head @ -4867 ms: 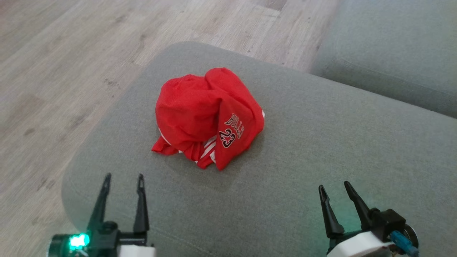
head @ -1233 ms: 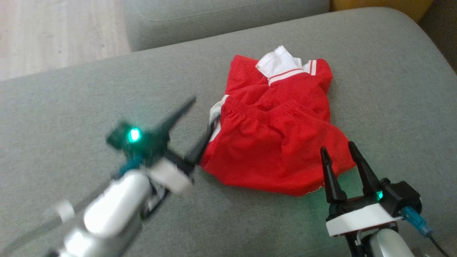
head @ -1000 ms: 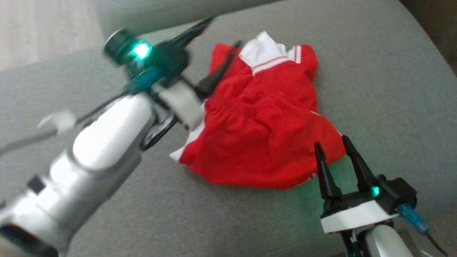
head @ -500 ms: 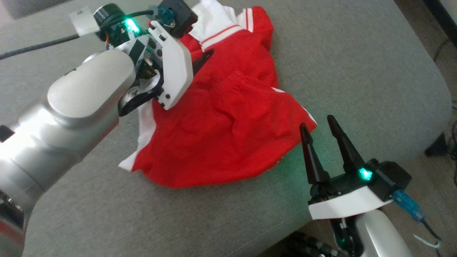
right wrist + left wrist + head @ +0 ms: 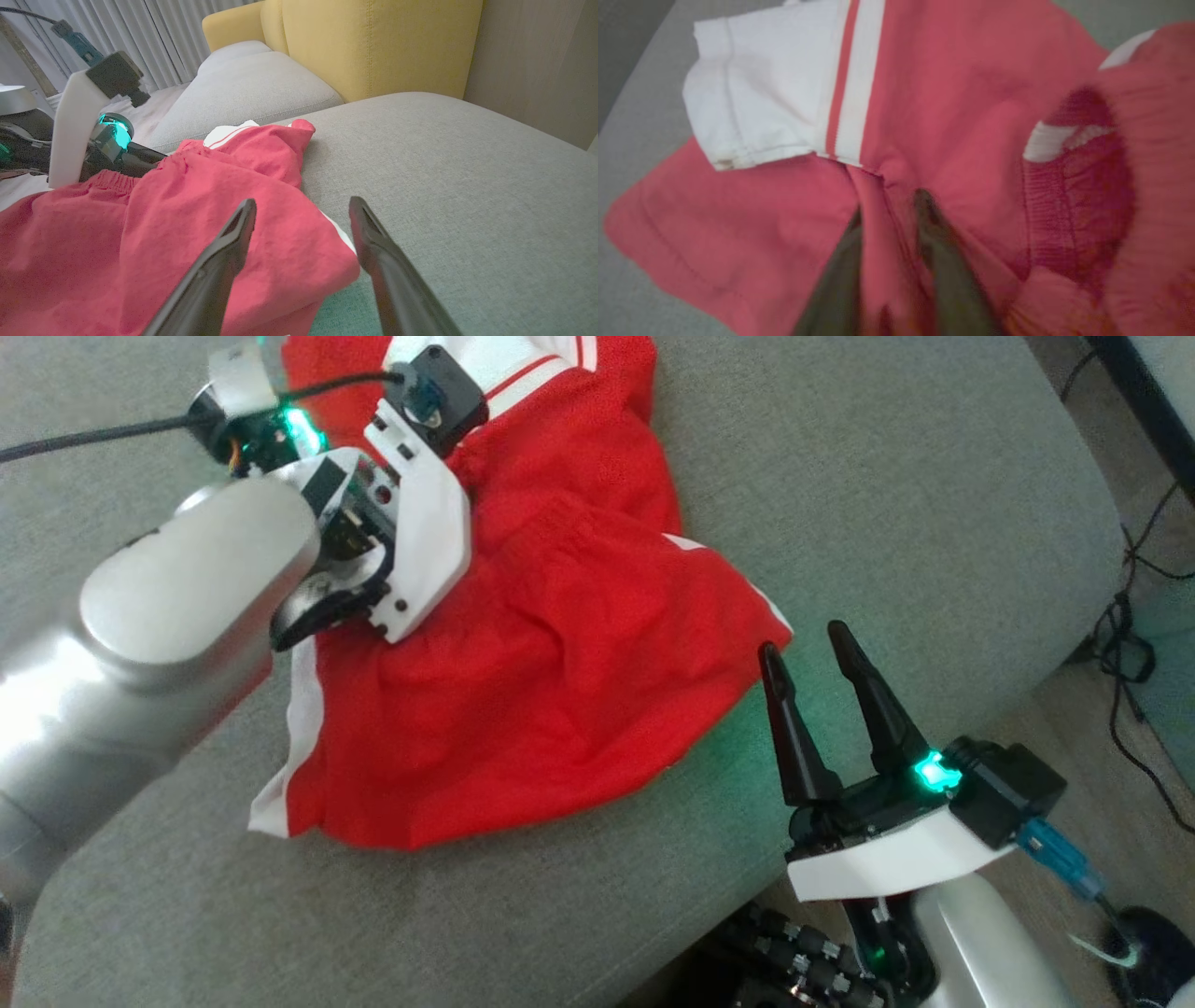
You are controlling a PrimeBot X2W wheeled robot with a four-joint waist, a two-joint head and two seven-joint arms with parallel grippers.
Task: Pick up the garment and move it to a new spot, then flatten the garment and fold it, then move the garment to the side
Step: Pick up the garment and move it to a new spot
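Risks slipping off ridge of crumpled red-and-white fabric garment (image 5: 560, 691): left gripper (image 5: 889, 205) half-closed astride, hold uncertain; right gripper (image 5: 801, 639) wide, empty beside garment

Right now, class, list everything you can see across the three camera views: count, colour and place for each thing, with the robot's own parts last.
garment: one, red with white stripes and a white panel, rumpled on the near cushion
near cushion: one, grey, under the garment
far cushion: one, grey, beyond the near cushion
yellow sofa: one, yellow, behind both cushions
curtains: pale grey, count unclear, at the far back
cables: several, black, on the floor right of the near cushion
left gripper: one, dark fingers either side of a fold of the garment; whether clamped is unclear
right gripper: one, dark fingers, open, beside the garment's right corner
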